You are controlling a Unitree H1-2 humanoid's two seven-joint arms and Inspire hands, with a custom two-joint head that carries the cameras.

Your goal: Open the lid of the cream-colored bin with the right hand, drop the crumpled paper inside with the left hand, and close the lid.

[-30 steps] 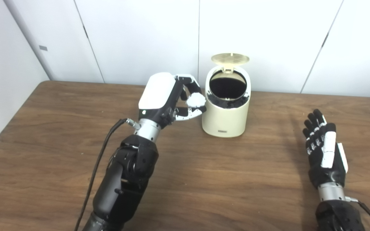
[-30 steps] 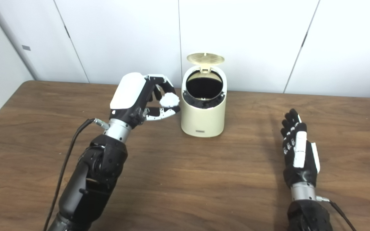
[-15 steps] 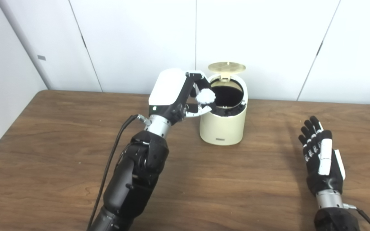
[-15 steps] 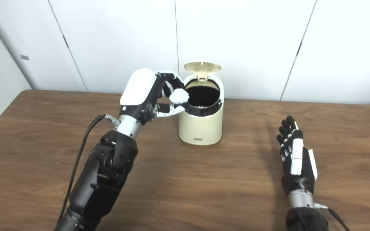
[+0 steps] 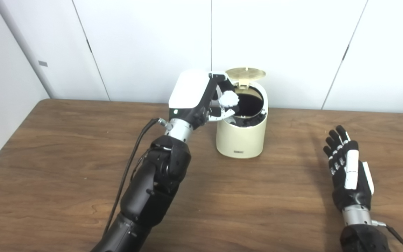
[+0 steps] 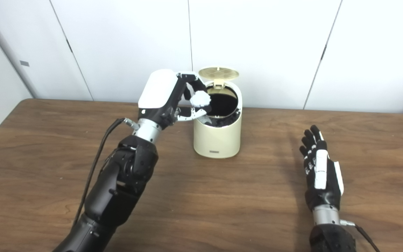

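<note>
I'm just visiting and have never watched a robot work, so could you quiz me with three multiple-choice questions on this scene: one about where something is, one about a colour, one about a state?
1. Where is the crumpled paper?
A. lying on the table
B. in the left hand, at the bin's left rim
C. in the right hand

2. What colour is the bin?
A. cream
B. blue
C. red

3. How is the lid?
A. shut
C. lying on the table
B. raised open

Answers:
1 B: the left hand pinches the white ball beside the dark opening.
2 A: its body is pale cream.
3 B: the lid stands up behind the opening, while the right hand hovers open above the table.
</note>
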